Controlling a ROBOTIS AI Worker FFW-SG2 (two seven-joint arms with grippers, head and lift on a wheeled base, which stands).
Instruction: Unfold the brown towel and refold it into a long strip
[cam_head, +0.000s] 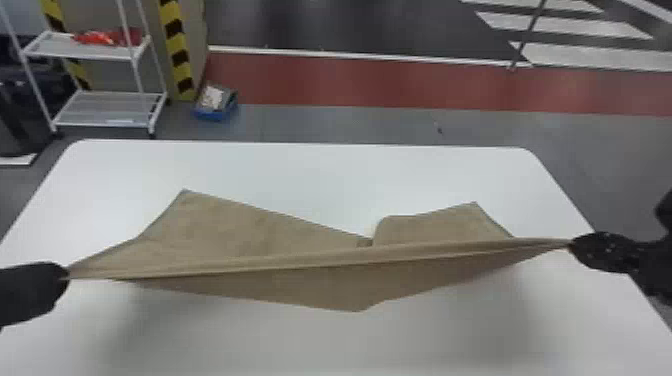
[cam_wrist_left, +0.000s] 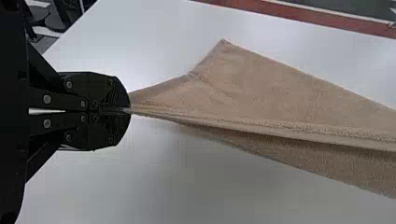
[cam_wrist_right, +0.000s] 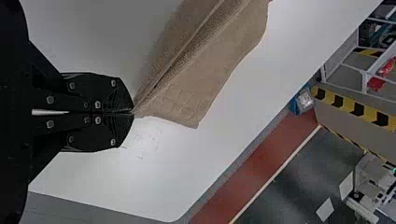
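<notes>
Towel (cam_head: 320, 257) of nubby brown cloth spans the white, round-cornered table (cam_head: 300, 167), pulled into a taut ridge with angular flaps. At the table's left, the left gripper (cam_head: 66, 274) clamps one end between flat black fingers; at its right, the right gripper (cam_head: 572, 245) clamps the other.

The towel (cam_head: 240, 217) is over the table (cam_head: 320, 172), a shelf rack (cam_head: 100, 107) behind at left.
</notes>
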